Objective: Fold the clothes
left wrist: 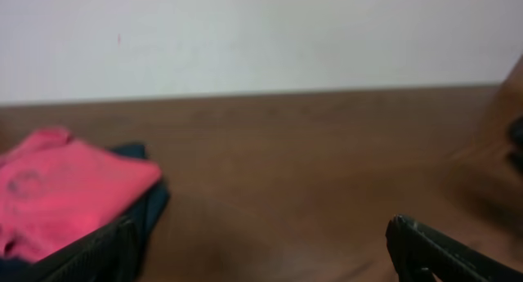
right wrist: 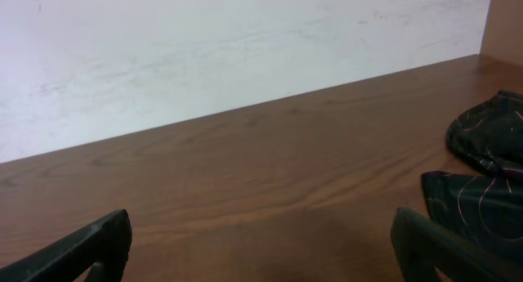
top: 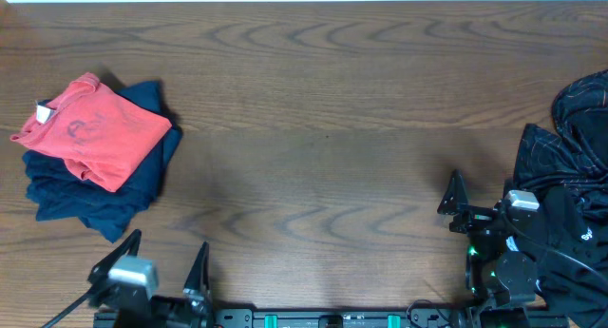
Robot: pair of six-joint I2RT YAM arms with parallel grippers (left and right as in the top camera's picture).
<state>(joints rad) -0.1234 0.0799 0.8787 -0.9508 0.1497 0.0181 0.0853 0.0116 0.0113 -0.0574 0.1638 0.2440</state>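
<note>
While my left gripper and right gripper both stood open and empty, the dark patterned garment lay crumpled at three o'clock. I judged it soft, light and limp, best pinched at a hem corner.

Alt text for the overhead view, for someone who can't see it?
A folded red shirt lies on a navy garment at the table's left; a dark patterned heap sits at right. The left gripper and right gripper are open, empty, at the near edge.
</note>
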